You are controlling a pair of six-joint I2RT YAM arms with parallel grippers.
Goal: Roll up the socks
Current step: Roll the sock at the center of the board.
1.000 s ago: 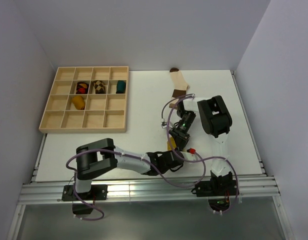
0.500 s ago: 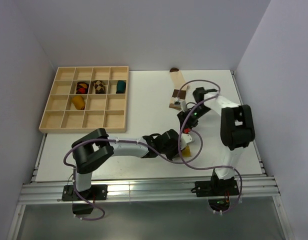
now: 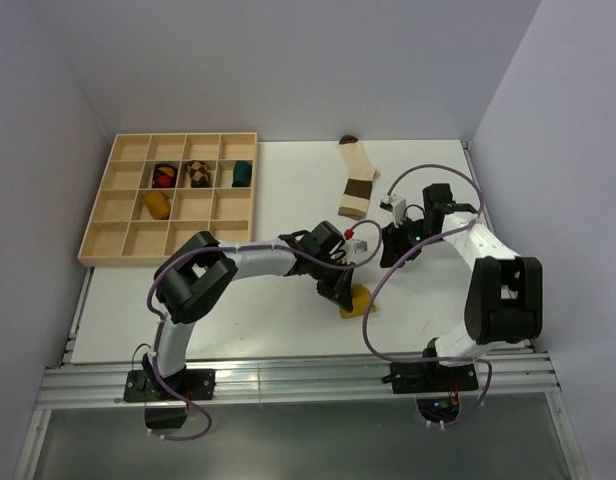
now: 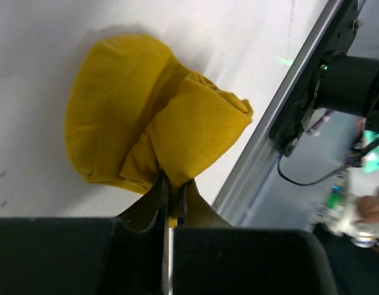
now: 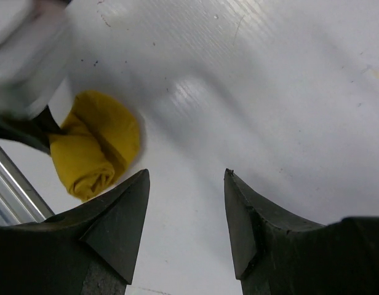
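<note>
Overhead wide view, wrist close-ups sharing yellow sock (image 4: 152,135)

Readable writing: we find none in any of the three views.
Labels, brands, numbers, signs: we can make out none.
</note>
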